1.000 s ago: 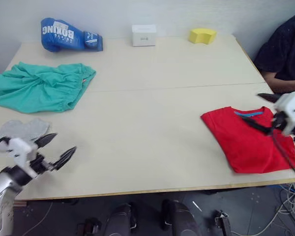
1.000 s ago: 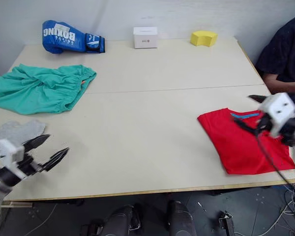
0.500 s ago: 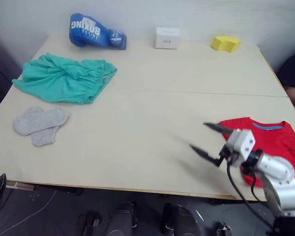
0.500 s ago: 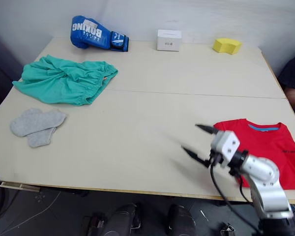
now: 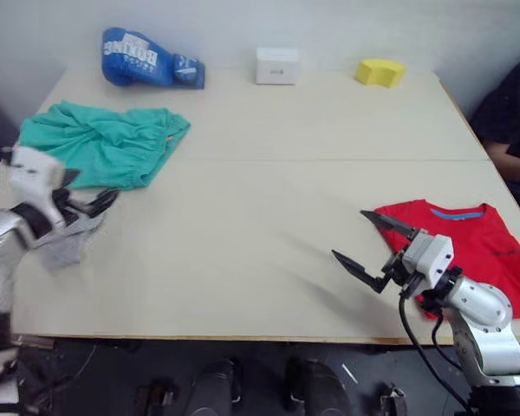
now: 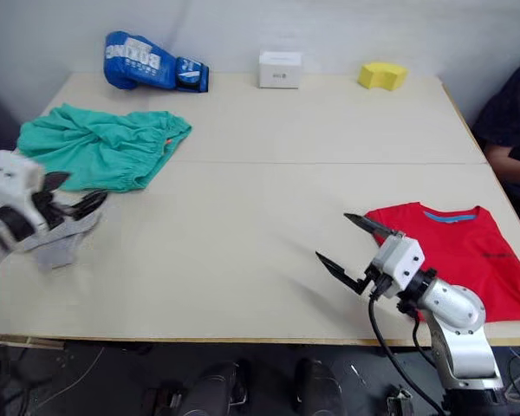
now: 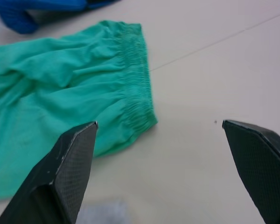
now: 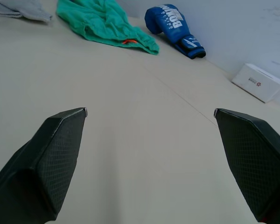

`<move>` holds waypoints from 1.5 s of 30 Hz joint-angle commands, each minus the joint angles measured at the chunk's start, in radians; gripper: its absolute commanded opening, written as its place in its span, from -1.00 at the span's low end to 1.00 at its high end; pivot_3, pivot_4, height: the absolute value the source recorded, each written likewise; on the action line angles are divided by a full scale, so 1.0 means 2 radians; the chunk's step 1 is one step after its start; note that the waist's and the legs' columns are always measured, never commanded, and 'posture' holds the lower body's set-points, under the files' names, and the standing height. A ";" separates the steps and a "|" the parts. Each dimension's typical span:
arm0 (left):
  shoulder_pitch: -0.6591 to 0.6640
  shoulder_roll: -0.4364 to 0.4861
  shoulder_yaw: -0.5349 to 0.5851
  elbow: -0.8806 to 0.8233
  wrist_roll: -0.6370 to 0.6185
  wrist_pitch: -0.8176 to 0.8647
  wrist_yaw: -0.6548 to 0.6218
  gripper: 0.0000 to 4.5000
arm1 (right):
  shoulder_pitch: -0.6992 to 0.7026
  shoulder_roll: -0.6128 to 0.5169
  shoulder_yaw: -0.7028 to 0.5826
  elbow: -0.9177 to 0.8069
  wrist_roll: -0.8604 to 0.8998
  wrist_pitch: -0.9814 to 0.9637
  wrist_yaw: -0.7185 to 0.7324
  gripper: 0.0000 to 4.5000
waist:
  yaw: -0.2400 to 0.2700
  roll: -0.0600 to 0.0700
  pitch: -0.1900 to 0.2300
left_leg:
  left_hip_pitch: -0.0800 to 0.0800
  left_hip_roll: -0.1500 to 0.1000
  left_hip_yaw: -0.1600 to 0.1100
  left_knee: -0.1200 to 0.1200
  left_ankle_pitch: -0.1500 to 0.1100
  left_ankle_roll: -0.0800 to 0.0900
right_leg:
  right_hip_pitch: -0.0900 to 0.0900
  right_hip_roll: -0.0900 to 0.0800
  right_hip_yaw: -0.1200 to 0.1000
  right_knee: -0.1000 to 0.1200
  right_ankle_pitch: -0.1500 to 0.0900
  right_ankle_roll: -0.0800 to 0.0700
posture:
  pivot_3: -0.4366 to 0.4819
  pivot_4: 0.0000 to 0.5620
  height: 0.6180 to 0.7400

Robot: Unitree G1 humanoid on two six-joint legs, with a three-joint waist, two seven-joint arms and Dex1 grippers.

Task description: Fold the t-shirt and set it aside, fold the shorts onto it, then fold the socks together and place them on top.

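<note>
A: Where are the clothes on the table (image 5: 269, 130)?

B: The t-shirt (image 5: 468, 247) lies folded at the right edge. The shorts (image 5: 100, 152) lie crumpled at the far left, and the socks (image 6: 61, 243) are near the left front edge.

A: And the grippers?

B: The right gripper (image 5: 371, 247) is wide apart and holds nothing, just left of the t-shirt. The left gripper (image 6: 74, 198) is also spread and empty, over the socks, close to the shorts.
</note>
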 commanded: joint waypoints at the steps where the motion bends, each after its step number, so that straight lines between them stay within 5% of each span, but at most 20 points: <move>1: -0.100 -0.013 -0.055 0.150 0.073 -0.065 -0.006 1.00 | -0.006 0.001 -0.001 -0.020 0.000 0.011 -0.013 0.99 | -0.004 -0.001 0.000 | 0.000 0.000 0.001 0.000 0.000 0.000 | -0.001 0.000 0.000 0.001 -0.001 0.000 | -0.05 -0.47 1.00; 5: -0.218 -0.045 -0.091 0.354 0.138 -0.151 0.049 1.00 | 0.013 -0.006 -0.006 -0.045 -0.002 0.028 -0.022 0.99 | -0.005 -0.004 0.001 | -0.002 0.000 0.003 0.003 0.000 0.001 | -0.004 0.000 0.001 0.004 -0.002 0.001 | -0.05 -0.47 1.00; 13: -0.278 -0.076 -0.079 0.496 0.167 -0.152 0.123 -0.14 | 0.077 -0.002 -0.021 -0.094 -0.002 0.052 -0.047 1.00 | -0.004 -0.007 0.001 | -0.001 -0.001 0.007 0.008 -0.004 0.007 | -0.005 -0.003 0.009 0.007 0.000 0.005 | -0.05 -0.47 1.00; 19: -0.293 -0.106 -0.071 0.503 0.172 -0.201 0.084 -0.96 | 0.106 -0.007 -0.030 -0.116 -0.008 0.059 -0.057 1.00 | -0.002 -0.008 0.000 | -0.001 -0.001 0.007 0.009 -0.005 0.004 | -0.005 -0.007 0.011 0.007 0.001 0.004 | -0.05 -0.47 1.00; 25: -0.321 -0.128 -0.070 0.487 0.168 -0.241 -0.020 -0.99 | 0.123 -0.012 -0.050 -0.098 -0.025 0.042 -0.059 1.00 | 0.005 -0.009 0.000 | -0.002 -0.001 0.008 0.009 -0.005 0.004 | -0.006 -0.007 0.010 0.006 0.001 0.004 | -0.05 -0.47 1.00; 29: -0.328 -0.149 -0.104 0.455 0.181 -0.266 -0.144 -0.99 | 0.127 -0.002 -0.046 -0.090 -0.029 0.034 -0.062 1.00 | 0.007 -0.009 0.000 | -0.002 -0.001 0.009 0.011 -0.006 0.005 | -0.006 -0.003 0.009 0.007 0.001 0.004 | -0.05 -0.47 1.00; 34: -0.279 -0.168 -0.134 0.279 0.137 -0.234 -0.312 -0.99 | 0.137 0.001 -0.034 -0.080 -0.042 0.019 -0.054 1.00 | 0.006 -0.008 0.000 | -0.002 0.000 0.009 0.014 -0.008 0.004 | -0.006 -0.003 0.010 0.007 0.001 0.004 | -0.05 -0.47 1.00; 40: -0.119 -0.221 -0.192 -0.024 0.099 -0.081 -0.304 -0.99 | 0.124 0.000 -0.027 -0.045 -0.056 0.000 -0.054 1.00 | -0.004 -0.008 0.000 | -0.002 0.000 0.009 0.014 -0.007 0.007 | -0.005 -0.004 0.014 0.008 0.001 0.004 | -0.05 -0.47 1.00; 43: -0.063 -0.255 -0.224 -0.066 0.129 -0.072 -0.251 -0.99 | 0.107 0.001 -0.001 -0.027 -0.066 -0.004 -0.044 1.00 | -0.005 -0.008 0.000 | -0.002 0.001 0.009 0.015 -0.007 0.007 | -0.005 -0.004 0.014 0.008 0.001 0.004 | -0.05 -0.47 1.00; 45: -0.044 -0.258 -0.232 -0.080 0.138 -0.076 -0.232 -0.77 | 0.093 0.005 0.011 -0.025 -0.067 -0.001 -0.044 1.00 | -0.004 -0.008 0.000 | -0.001 0.001 0.009 0.016 -0.006 0.008 | -0.005 -0.004 0.015 0.009 0.001 0.004 | -0.05 -0.47 1.00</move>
